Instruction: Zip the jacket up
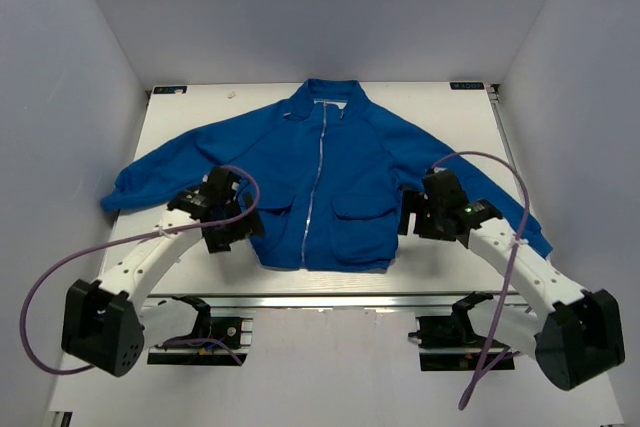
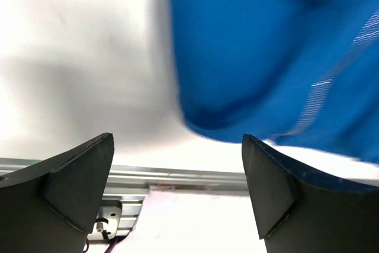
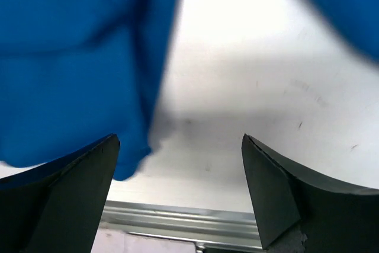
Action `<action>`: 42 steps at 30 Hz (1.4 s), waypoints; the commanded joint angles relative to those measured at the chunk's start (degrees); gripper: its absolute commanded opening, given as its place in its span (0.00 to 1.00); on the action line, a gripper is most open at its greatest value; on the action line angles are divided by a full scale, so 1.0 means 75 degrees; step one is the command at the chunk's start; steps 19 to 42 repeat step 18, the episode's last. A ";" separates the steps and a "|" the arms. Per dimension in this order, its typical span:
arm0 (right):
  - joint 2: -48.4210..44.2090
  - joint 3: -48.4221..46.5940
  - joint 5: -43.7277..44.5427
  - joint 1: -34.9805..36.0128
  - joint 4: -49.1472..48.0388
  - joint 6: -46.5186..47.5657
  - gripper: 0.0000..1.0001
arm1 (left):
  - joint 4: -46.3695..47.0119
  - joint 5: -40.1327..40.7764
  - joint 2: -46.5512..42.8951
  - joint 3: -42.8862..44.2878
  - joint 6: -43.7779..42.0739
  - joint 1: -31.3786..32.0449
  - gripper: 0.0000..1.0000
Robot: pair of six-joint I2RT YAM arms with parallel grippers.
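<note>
The bright-blue jacket (image 1: 330, 182) lies flat on the white table (image 1: 440, 112), collar at the back, sleeves spread, its pale zipper (image 1: 316, 182) running down the front between two flap pockets. My left gripper (image 1: 232, 234) hovers open at the jacket's lower left corner; in the left wrist view the blue hem (image 2: 266, 57) lies just beyond its open fingers (image 2: 77, 176). My right gripper (image 1: 412, 219) hovers open by the lower right corner; in the right wrist view the jacket's edge (image 3: 71, 69) is at the left, bare table between the fingers (image 3: 278, 188).
Grey walls enclose the table on three sides. An aluminium rail (image 1: 330, 300) runs along the near edge, also in the left wrist view (image 2: 177, 176) and the right wrist view (image 3: 177, 217). Purple cables (image 1: 35, 307) loop from both arms.
</note>
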State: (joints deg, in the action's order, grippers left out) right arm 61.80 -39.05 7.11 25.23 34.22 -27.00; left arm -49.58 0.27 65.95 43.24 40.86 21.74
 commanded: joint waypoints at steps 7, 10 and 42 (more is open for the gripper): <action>-0.1055 -0.2387 0.1056 -0.0025 0.0172 0.0471 0.89 | -0.1042 0.2716 -0.0954 0.3069 -0.0385 -0.0051 0.98; -0.1499 -0.2306 0.1090 -0.0025 -0.0050 0.0519 0.89 | -0.0587 0.2706 -0.1187 0.3000 -0.0491 -0.0051 0.98; -0.2334 -0.1708 0.1407 -0.0025 -0.0425 0.0343 0.89 | -0.0092 0.2788 -0.2008 0.2566 -0.0562 -0.0051 0.98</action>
